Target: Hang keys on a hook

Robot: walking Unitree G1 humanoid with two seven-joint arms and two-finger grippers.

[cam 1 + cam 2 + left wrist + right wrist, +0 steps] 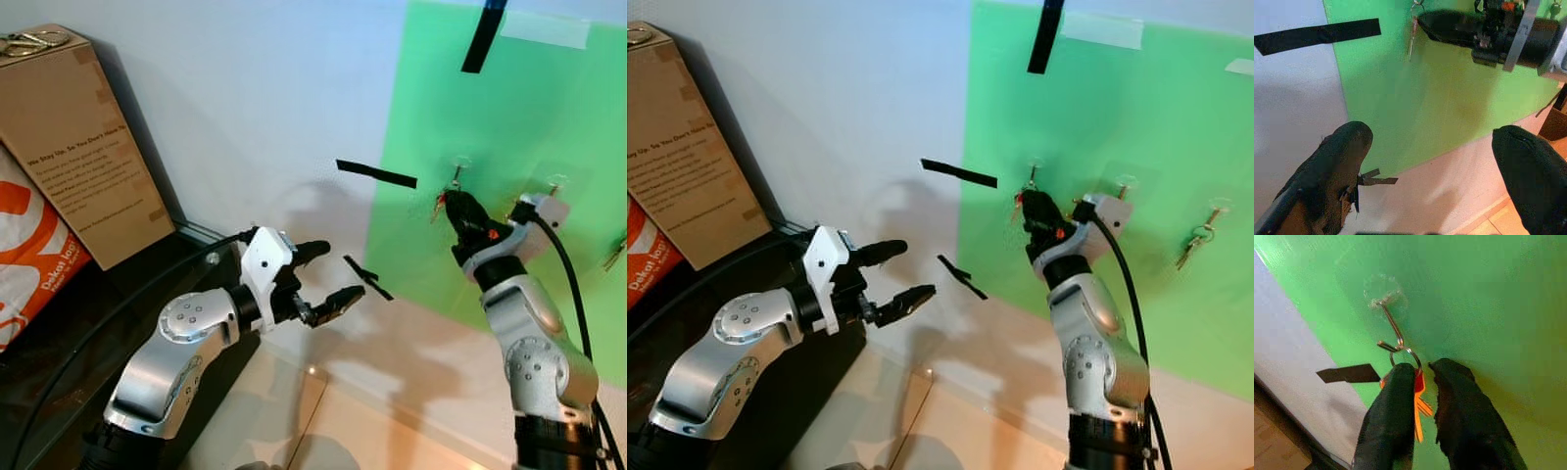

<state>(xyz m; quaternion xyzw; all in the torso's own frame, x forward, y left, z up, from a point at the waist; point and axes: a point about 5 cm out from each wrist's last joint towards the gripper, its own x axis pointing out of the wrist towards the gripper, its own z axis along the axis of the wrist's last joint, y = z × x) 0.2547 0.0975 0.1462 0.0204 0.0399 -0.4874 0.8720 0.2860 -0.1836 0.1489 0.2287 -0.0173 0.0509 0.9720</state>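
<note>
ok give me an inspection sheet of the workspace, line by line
surface: green sheet fixed on a white wall, above a pale floor.
job's things: orange keys on a ring already looped over a clear suction hook; a second hook beside it holds keys too; another key bunch hangs further right.
clutter: black tape strips stuck on wall and sheet.
grippers: right tool at the hook, fingers either side of the keys, a gap showing on one side; left tool open, raised off the wall, holding nothing.
cables: black cable runs down the right arm.
surroundings: cardboard box leaning on the wall at left, orange-and-white bag below it.
</note>
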